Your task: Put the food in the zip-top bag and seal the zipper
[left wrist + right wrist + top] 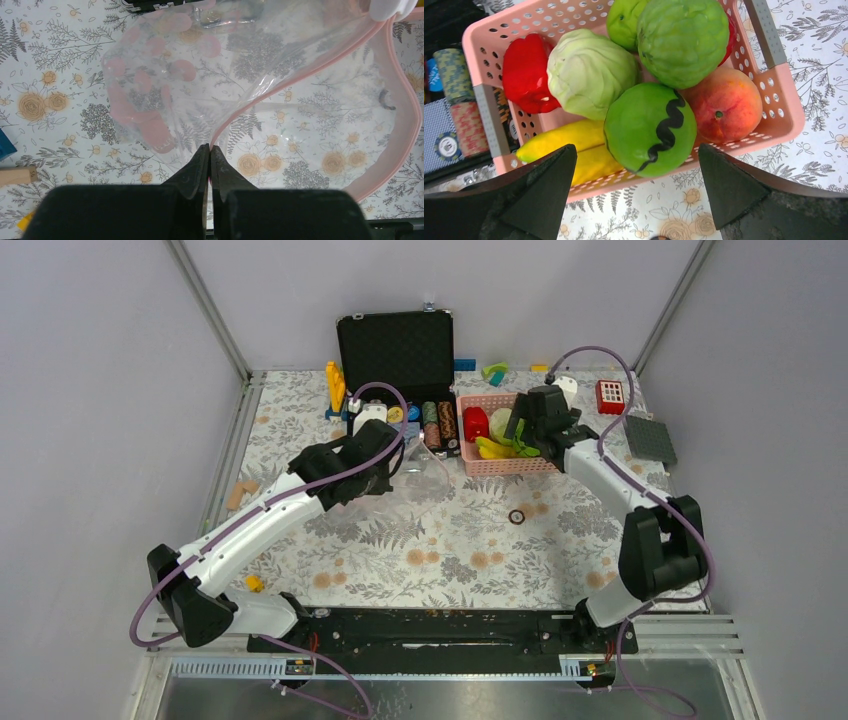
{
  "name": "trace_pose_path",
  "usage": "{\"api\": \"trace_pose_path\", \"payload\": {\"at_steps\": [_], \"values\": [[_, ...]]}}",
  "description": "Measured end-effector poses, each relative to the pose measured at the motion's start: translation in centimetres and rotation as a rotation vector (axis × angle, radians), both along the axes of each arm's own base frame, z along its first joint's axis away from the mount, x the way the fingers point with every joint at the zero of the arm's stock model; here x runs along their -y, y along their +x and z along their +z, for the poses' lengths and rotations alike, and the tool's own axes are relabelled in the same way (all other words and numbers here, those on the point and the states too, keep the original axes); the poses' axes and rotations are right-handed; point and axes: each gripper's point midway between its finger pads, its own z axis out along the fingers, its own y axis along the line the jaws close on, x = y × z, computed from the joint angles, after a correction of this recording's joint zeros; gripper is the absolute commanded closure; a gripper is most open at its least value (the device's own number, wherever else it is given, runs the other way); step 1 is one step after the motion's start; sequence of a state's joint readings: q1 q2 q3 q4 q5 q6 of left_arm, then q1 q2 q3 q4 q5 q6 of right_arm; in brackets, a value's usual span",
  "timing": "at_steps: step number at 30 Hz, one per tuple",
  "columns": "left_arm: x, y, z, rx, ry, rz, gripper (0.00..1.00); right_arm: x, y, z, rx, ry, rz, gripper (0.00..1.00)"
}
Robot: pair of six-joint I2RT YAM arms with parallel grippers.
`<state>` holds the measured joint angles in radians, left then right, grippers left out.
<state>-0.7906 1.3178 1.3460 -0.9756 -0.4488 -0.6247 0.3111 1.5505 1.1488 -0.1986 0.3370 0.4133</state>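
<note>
Left claw (pixel 209 148): clenched, pinching the pink zipper (pixel 300 82) between its fingertips.
Bag (pixel 200 75): clear and dotted, hanging floppy from that pinch and sagging over the floral table (pixel 50 75).
Bag mouth: gaping open, with the zipper curving away from the claw and looping round on the right side of the left wrist view.
Bag place: in the top view it is lying just ahead of the left claw, near the basket (pixel 774 100) but left of it and apart from it.
Right claw (pixel 636 150): released, jaws spreading wide, hovering over the near side of the basket and gripping nothing.
Food: all sitting in the basket, none in the bag.
Basket load: pepper (pixel 526 72) at the left, cabbage (pixel 589 72) beside it, bananas (pixel 564 140) along the near wall, striped green fruit (pixel 649 130) between the jaws, peach (pixel 724 105) to its right, bumpy green fruit (pixel 681 40) behind.
Chips (pixel 468 125): stacked just left of the basket.
</note>
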Motion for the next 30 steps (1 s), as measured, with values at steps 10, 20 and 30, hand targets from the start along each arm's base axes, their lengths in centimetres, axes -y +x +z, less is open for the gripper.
{"api": "trace_pose_path", "payload": {"at_steps": [10, 20, 30], "values": [[0.2, -0.1, -0.1, -0.006, -0.007, -0.007, 1.00, 0.5, 1.7, -4.5, -0.086, -0.032, -0.074, 0.00], [0.3, -0.1, -0.2, -0.013, -0.009, -0.012, 1.00, 0.7, 1.7, -6.1, -0.117, -0.033, -0.109, 0.27], [0.5, -0.1, -0.5, -0.020, -0.006, -0.013, 1.00, 0.7, 1.7, -5.1, -0.073, -0.032, -0.084, 0.58]]}}
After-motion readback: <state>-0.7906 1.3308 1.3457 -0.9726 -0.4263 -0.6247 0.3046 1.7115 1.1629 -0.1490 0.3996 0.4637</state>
